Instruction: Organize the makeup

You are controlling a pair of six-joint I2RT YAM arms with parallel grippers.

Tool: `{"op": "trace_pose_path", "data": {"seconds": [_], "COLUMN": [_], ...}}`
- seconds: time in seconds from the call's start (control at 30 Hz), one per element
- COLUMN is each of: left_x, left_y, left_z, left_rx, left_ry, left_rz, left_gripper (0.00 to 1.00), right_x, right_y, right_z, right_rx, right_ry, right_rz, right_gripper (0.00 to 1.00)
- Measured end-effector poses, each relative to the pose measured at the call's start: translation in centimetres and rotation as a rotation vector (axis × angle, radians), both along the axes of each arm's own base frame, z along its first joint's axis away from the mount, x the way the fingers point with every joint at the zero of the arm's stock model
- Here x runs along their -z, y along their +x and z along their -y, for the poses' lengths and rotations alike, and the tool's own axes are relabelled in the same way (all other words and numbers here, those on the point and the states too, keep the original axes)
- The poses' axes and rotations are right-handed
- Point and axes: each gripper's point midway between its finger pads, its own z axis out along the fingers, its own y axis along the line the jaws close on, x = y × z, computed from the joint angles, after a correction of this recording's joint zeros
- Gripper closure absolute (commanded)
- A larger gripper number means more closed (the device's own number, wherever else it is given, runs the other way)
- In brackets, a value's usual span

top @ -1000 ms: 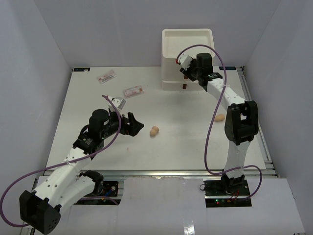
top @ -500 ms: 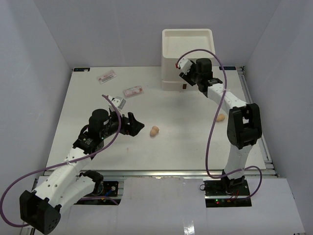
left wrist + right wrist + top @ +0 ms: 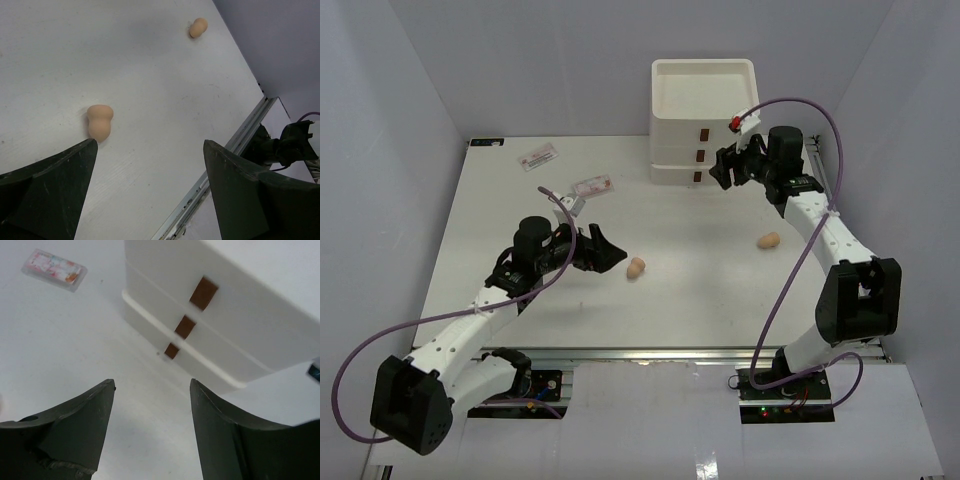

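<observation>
A peach egg-shaped sponge (image 3: 636,268) lies mid-table, just right of my open, empty left gripper (image 3: 610,256). In the left wrist view the sponge (image 3: 99,121) sits just ahead of the left finger, outside the gripper's (image 3: 150,145) gap. A second sponge (image 3: 769,240) (image 3: 198,27) lies to the right. Two flat pink-red packets (image 3: 538,157) (image 3: 592,187) lie at the back left; one shows in the right wrist view (image 3: 54,269). My right gripper (image 3: 720,172) (image 3: 151,382) is open and empty, in front of the drawer box. The white tube and small bottle are out of view.
The white three-drawer box (image 3: 703,120) with brown handles (image 3: 185,326) stands at the back, its drawers pushed in and its top an open tray. The table's metal front rail (image 3: 235,145) is well away from the left gripper. White walls enclose the table.
My right arm has swung right and pulled back from the drawer fronts. My left gripper has moved a little right, closer to the near sponge.
</observation>
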Motion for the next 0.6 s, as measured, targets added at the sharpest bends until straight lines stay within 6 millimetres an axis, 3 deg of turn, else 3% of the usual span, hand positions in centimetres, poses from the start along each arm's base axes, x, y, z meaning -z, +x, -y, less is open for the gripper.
{"op": "trace_pose_path", "data": {"seconds": [0.13, 0.27, 0.47, 0.6], "left_x": [1.3, 0.2, -2.4, -2.9], "left_y": [0.2, -0.1, -1.1, -1.3], "left_z": [0.6, 0.2, -1.9, -2.8], "left_rx": [0.013, 0.005, -0.048, -0.08], "left_ry": [-0.011, -0.002, 0.043, 0.067], "left_rz": [-0.066, -0.039, 0.09, 0.127], "left_gripper": [0.02, 0.02, 0.02, 0.02], "right_x": [5.0, 8.5, 10.1, 11.4], "right_y": [-1.5, -1.9, 1.6, 4.3], "right_z": [-0.2, -0.5, -1.6, -2.1], "right_rx": [0.078, 0.193, 0.313, 0.377], "right_ry": [0.164, 0.277, 0.387, 0.438], "right_rz": [-0.195, -0.312, -0.297, -0.292], "right_gripper": [0.27, 0.17, 0.17, 0.25]}}
